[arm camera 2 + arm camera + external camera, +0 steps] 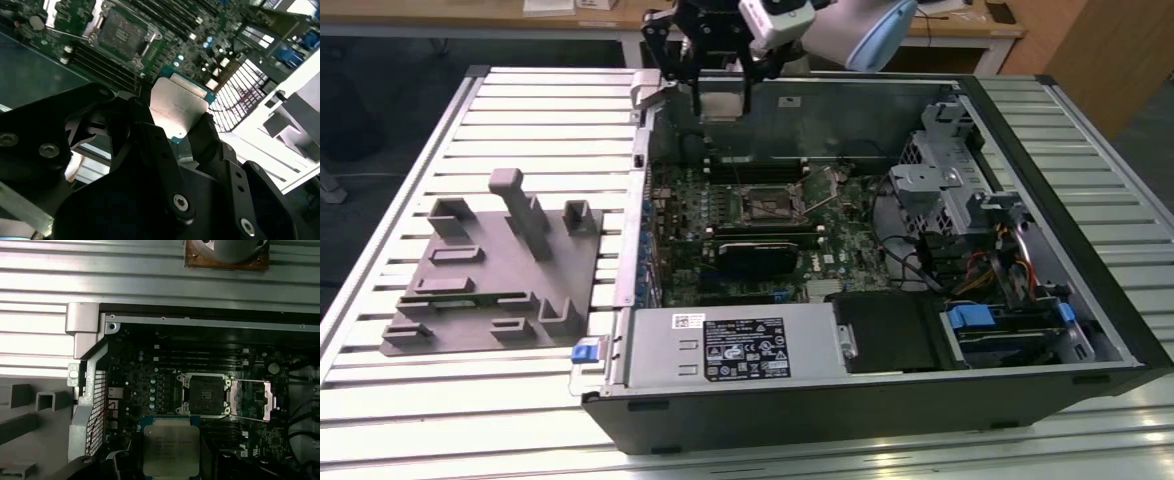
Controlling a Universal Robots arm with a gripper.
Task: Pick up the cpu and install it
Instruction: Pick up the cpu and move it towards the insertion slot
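Observation:
The cpu (722, 101), a flat square chip with a silvery top and green edge, hangs in the air over the back of the open computer case, at the exterior view's top middle. My gripper (720, 92) is shut on it, one black finger on each side edge. Both wrist views show the cpu (178, 106) (167, 449) clamped between the fingers (206, 137). Below and apart from it lies the black motherboard socket (771, 205) (205, 395) (120, 32), with its metal retention frame (253, 400) flipped open beside it.
The case (1014, 400) lies open on a slatted aluminium table (547, 110). A grey fixture plate (494, 270) with upright blocks sits at the exterior view's left. Inside the case are a power supply (734, 345), a drive cage (947, 170) and blue drive caddies (987, 325).

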